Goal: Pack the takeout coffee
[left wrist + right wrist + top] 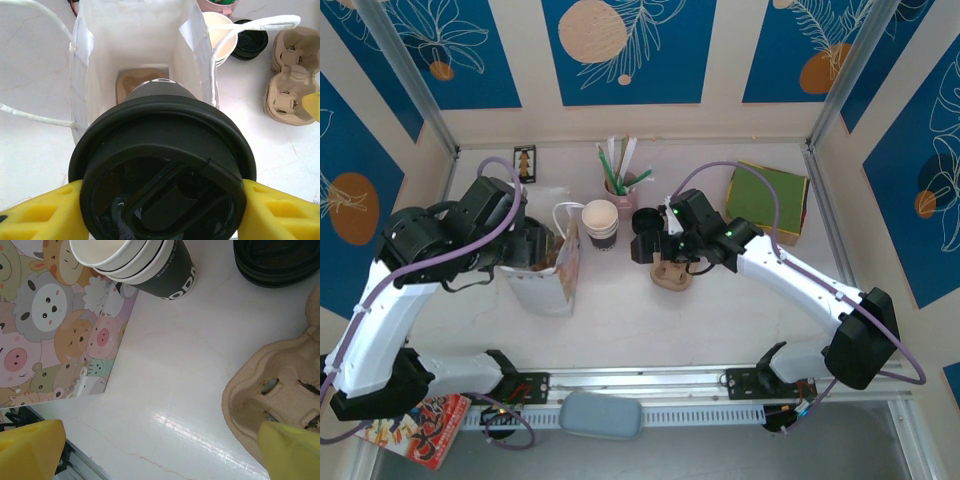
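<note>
Black-lidded takeout coffee [162, 175] clamped in my left gripper [160, 212], above white paper bag [135, 45].
Wrist view: lid up, axis vertical into bag mouth; top view: bag on table's [720, 310] left side; right gripper [160, 450] wide, empty.

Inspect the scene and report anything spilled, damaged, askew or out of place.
Nothing stands out. The takeout coffee, lid seated flat, is held by the left gripper at the mouth of the white bag, which stands upright and open. The lidless cups, loose black lids and cardboard carrier sit tidily on the table; no spill shows.
</note>
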Available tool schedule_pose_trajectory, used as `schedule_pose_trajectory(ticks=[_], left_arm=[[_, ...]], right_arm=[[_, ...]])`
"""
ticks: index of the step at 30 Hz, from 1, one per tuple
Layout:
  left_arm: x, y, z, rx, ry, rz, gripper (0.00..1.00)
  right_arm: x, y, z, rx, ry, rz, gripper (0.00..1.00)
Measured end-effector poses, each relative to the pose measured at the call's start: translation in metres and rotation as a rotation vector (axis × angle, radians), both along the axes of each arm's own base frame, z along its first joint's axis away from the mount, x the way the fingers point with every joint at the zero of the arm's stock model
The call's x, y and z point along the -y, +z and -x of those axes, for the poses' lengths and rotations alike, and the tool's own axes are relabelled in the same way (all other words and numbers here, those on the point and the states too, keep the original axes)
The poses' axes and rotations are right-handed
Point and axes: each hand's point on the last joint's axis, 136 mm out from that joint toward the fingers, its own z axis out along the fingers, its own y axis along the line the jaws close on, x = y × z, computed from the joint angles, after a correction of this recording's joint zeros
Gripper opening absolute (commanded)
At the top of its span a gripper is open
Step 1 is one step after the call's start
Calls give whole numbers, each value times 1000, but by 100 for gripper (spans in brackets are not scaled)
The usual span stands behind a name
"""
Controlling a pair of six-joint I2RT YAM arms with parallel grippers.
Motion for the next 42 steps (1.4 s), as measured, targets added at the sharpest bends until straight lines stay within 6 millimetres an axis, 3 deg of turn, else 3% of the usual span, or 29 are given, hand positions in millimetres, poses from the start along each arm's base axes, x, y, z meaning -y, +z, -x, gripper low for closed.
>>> schedule_pose_trajectory(ticks=[27,42], left_arm=[[1,-47,-33,-208,49,-90,59],[4,-75,-42,-349,76,-71,59]], right_arm=[[-1,5,1,20,12,-2,99],[12,15,-11,30,11,-42,99]])
